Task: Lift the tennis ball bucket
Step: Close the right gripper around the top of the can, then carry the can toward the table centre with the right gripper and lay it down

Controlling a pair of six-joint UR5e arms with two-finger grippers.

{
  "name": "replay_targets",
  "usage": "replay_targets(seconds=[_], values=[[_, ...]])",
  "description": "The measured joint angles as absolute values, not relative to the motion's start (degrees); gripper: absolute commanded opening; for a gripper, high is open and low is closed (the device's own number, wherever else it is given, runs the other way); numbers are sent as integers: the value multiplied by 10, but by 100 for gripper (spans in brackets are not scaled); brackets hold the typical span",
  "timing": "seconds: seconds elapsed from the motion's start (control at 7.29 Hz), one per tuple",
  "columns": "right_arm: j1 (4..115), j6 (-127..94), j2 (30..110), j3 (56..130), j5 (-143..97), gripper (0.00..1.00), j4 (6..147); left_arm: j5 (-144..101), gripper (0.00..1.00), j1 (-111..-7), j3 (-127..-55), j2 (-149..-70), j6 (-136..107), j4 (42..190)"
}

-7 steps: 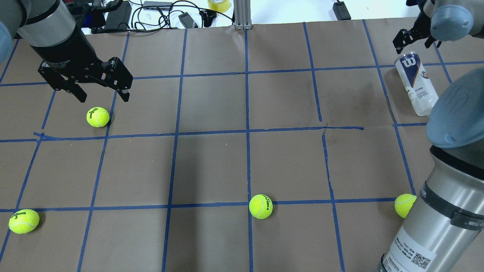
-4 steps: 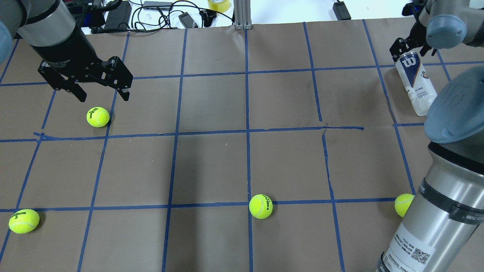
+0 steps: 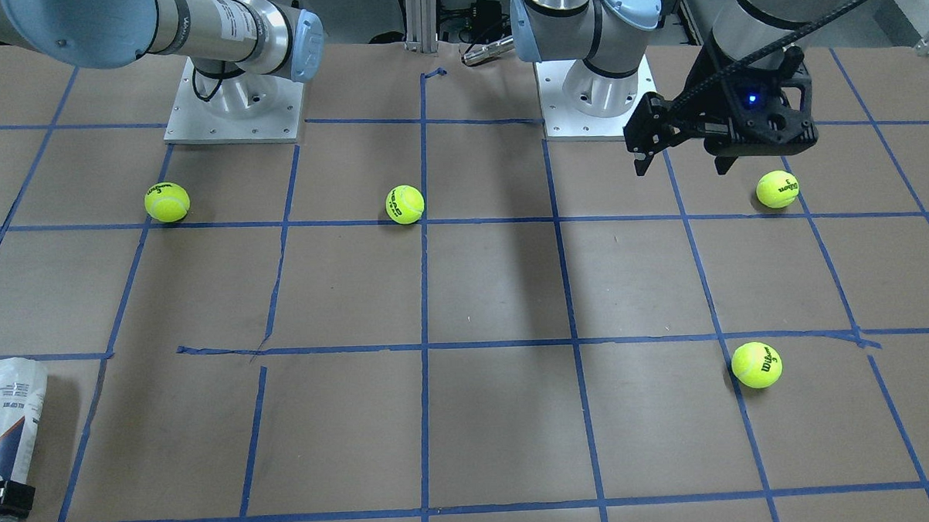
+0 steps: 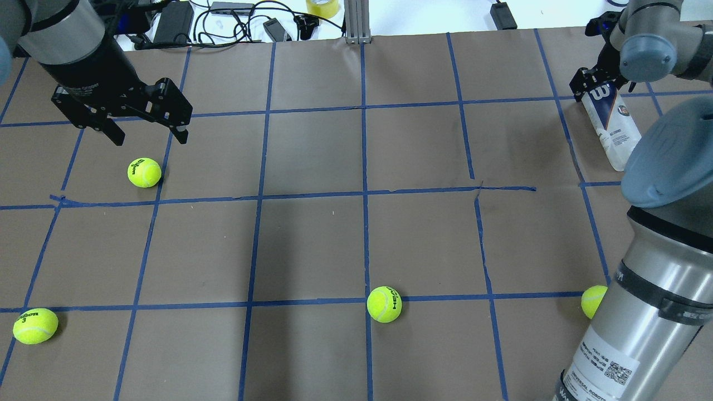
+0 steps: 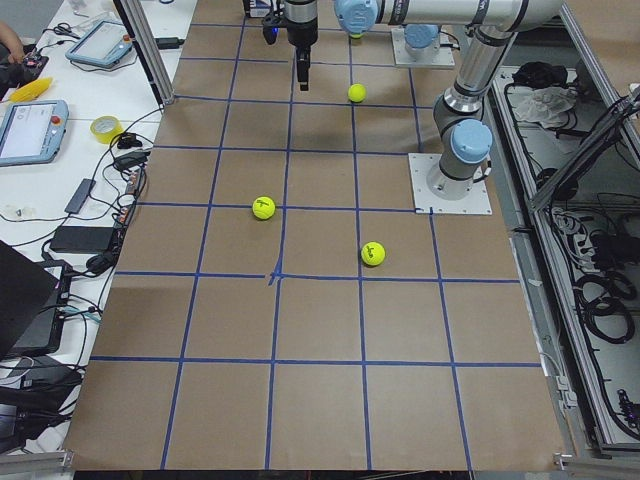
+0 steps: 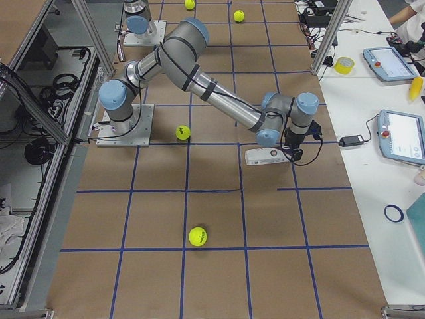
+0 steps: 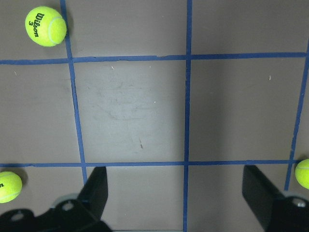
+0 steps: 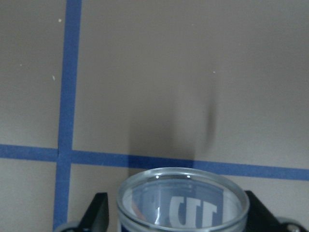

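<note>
My R gripper (image 8: 175, 217) is wide, 2 fingers (image 8: 99, 212) straddling the tennis ball bucket (image 4: 615, 125) at its rim end, not squeezing yet. Looks light, thin, slick; I'd pinch gently nr the stiffer rim.

My counter (image 4: 312, 150) is brown paper gridded with blue tape (image 4: 365, 156). The tennis ball bucket (image 4: 613, 131) lies on its side near the far edge; four tennis balls (image 4: 384, 304) sit well apart.
</note>
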State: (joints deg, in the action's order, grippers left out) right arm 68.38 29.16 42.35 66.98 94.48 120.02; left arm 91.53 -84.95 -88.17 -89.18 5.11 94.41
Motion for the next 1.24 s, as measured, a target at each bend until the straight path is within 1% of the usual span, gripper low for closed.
replay_targets(seconds=[0.14, 0.27, 0.41, 0.69, 0.82, 0.96, 1.1, 1.24], values=[[684, 292, 425, 670, 944, 63, 1200, 916, 100, -846, -879, -892, 51, 944], [684, 292, 430, 670, 943, 48, 1196, 915, 100, -838, -877, -892, 51, 944], [686, 295, 445, 672, 942, 40, 1181, 915, 100, -828, -876, -892, 52, 943], [710, 313, 512, 699, 922, 36, 1112, 917, 100, -814, -875, -888, 52, 941], [747, 335, 550, 724, 914, 33, 1099, 918, 100, -810, -875, -886, 52, 937], [800, 355, 581, 749, 913, 34, 1095, 918, 100, -803, -875, -885, 52, 935], [856, 372, 597, 767, 914, 27, 1100, 918, 100, -792, -876, -883, 52, 935], [904, 393, 603, 775, 914, 25, 1112, 918, 100, -785, -876, -882, 52, 935]])
